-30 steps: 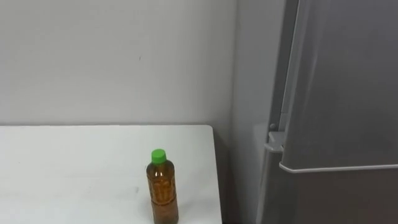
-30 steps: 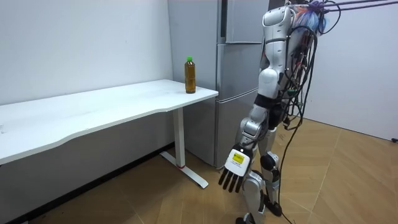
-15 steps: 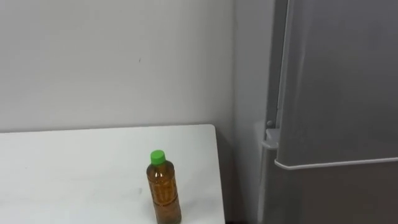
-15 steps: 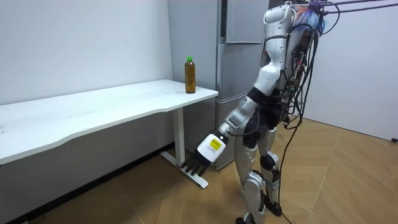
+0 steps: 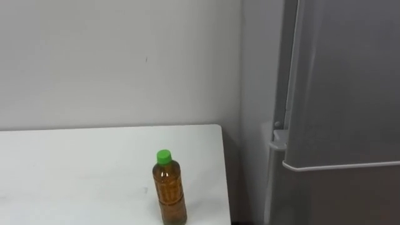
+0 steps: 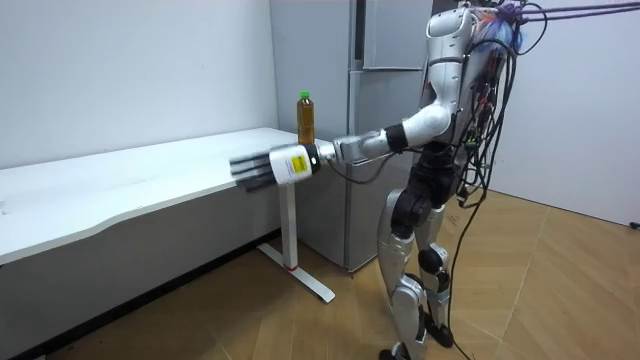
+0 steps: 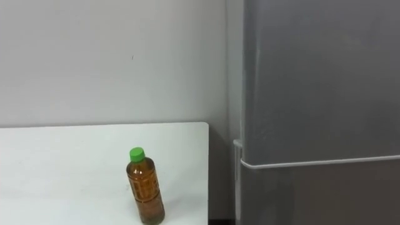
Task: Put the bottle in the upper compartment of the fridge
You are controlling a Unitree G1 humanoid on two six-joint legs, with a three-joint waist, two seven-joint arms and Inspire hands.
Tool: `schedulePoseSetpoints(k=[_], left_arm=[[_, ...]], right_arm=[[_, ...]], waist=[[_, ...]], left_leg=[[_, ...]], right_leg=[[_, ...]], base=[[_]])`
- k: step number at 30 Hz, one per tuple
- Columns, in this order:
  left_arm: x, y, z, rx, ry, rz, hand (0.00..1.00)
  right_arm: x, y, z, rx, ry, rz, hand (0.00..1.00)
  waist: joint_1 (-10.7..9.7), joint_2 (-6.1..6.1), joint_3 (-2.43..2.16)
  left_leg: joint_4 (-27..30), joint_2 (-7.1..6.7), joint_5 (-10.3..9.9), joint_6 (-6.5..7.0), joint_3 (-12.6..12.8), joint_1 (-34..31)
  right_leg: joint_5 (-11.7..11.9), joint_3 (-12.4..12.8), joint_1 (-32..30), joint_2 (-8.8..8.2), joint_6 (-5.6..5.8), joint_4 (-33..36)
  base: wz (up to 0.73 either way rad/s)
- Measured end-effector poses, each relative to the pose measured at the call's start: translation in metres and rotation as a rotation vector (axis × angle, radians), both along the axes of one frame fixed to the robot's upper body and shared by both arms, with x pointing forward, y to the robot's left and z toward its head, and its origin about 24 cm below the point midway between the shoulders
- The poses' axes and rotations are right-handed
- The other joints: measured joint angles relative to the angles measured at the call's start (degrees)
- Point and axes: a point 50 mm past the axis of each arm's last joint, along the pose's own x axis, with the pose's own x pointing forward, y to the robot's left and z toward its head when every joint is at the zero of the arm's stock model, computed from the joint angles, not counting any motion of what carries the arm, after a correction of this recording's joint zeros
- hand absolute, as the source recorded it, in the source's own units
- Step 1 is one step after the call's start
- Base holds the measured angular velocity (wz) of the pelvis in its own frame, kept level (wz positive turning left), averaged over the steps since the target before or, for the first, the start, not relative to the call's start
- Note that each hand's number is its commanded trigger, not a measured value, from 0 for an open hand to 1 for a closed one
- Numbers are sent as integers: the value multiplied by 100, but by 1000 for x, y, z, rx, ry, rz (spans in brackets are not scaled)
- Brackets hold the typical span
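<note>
A bottle (image 5: pixel 170 187) of brown drink with a green cap stands upright near the right end of the white table (image 5: pixel 75 162); in the room view the bottle (image 6: pixel 306 120) is at the table corner beside the fridge. The grey fridge (image 5: pixel 344 94) rises right of the table, its upper door shut. I stand before the fridge (image 6: pixel 385 40) and table corner. My left hand (image 6: pixel 258 166) is stretched out level toward the room view's left, in front of the table (image 6: pixel 150 170) edge, fingers straight, holding nothing, well short of the bottle.
A pale wall runs behind the table. The seam between upper and lower fridge doors (image 5: pixel 337 166) lies about level with the bottle's cap. Wooden floor (image 6: pixel 560 290) lies open behind me. The table's leg (image 6: pixel 292 235) stands near my feet.
My left arm swung up from hanging beside my leg to stretched out level at table height. The eye view shifted slightly; the bottle and fridge stayed put.
</note>
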Motion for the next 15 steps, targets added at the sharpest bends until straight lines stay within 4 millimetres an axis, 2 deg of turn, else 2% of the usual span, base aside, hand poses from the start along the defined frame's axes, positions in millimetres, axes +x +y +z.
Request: schedulePoseSetpoints(k=[1,6,9,13,15], left_arm=[[3,0,6,12,-27,-8,0],[35,-13,72,116,-304,-86,0],[47,-21,96,139,-417,-129,0],[63,-34,116,135,-514,-210,0],[71,-49,125,137,-553,-303,0]], right_arm=[[1,0,0,0,0,0,0],[4,2,-1,5,-3,12,0],[8,5,-1,11,-12,16,0],[15,11,-2,32,-22,29,0],[20,14,-3,44,-33,38,0]], waist=[[-6,9,-5],[-27,-18,15],[-179,-15,24],[-328,-32,38],[-481,-51,51]], left_leg=[[-4,2,0,0,2,-3],[-5,1,0,0,37,-28],[-1,-4,0,0,16,-30],[6,-1,1,1,18,-29],[-11,-2,1,1,22,-24]], right_leg=[[0,7,1,2,0,0],[-1,30,-27,4,0,8],[5,6,29,4,4,-25],[9,4,2,6,0,-15],[9,42,-14,9,1,-3]], base=[[0],[-1],[3],[0],[-3]])
